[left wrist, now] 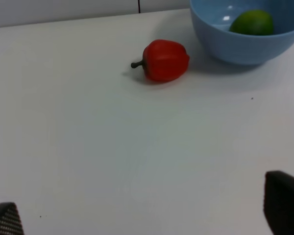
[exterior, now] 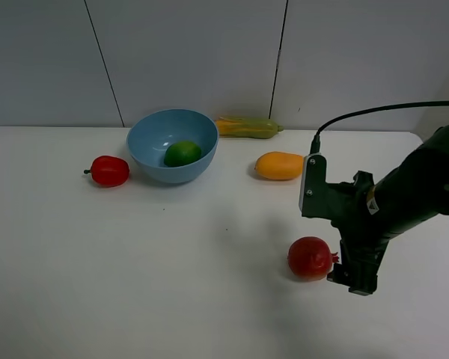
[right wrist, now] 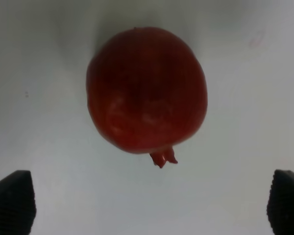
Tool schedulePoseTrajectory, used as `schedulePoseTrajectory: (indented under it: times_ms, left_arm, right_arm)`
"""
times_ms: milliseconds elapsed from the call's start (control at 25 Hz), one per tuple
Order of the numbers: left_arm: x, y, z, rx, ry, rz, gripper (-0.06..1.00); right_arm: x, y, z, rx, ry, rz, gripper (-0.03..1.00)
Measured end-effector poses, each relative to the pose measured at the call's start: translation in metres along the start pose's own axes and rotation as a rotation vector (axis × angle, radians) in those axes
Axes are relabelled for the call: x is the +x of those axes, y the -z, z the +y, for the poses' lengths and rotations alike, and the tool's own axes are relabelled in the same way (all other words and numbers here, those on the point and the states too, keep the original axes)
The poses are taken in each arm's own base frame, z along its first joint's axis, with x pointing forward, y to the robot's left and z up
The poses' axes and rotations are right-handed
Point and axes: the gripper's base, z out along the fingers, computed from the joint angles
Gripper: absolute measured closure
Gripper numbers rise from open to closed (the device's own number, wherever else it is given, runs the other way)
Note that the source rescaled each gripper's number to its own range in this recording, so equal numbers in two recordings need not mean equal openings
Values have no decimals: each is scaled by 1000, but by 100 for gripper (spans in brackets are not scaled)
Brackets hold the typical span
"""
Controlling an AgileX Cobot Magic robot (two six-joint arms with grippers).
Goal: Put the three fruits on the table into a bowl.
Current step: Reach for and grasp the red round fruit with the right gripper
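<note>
Left pincer (left wrist: 144, 215): seen only in its own wrist view. Its two dark fingertips are spread wide over bare tabletop (exterior: 172, 292), with nothing between them.
Pepper (exterior: 109, 170): small and red, lying on the tabletop just left of the bowl and apart from it. Its dark stem points away from the bowl.
Bowl (exterior: 144, 149): light blue and glossy, standing upright towards the far side of the tabletop.
Lime (exterior: 182, 153): green, resting inside the bowl against its right inner wall.
Corn cob (exterior: 247, 128): lying lengthways at the far edge, behind and to the right of the bowl.
Mango (exterior: 279, 165): orange-yellow, on the tabletop right of the bowl and well apart from it.
Pomegranate (exterior: 310, 257): dark red, on the tabletop nearer the front, with its crown turned towards the right arm.
Right pincer (right wrist: 149, 203): held above the pomegranate. The fingers are spread and grip nothing. The fruit lies below the tips.
</note>
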Motion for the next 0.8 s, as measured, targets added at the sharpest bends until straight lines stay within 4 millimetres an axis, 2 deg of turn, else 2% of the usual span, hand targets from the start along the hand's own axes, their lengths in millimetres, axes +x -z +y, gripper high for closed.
schedulePoseTrajectory:
  times_ms: [200, 800]
  left_arm:
    - [0, 0, 0, 0, 0, 0, -3]
    - [0, 0, 0, 0, 0, 0, -3]
  right_arm:
    - [-7, -23, -1, -39, -17, 8, 15]
    - [-11, -61, -4, -68, 6, 57, 17]
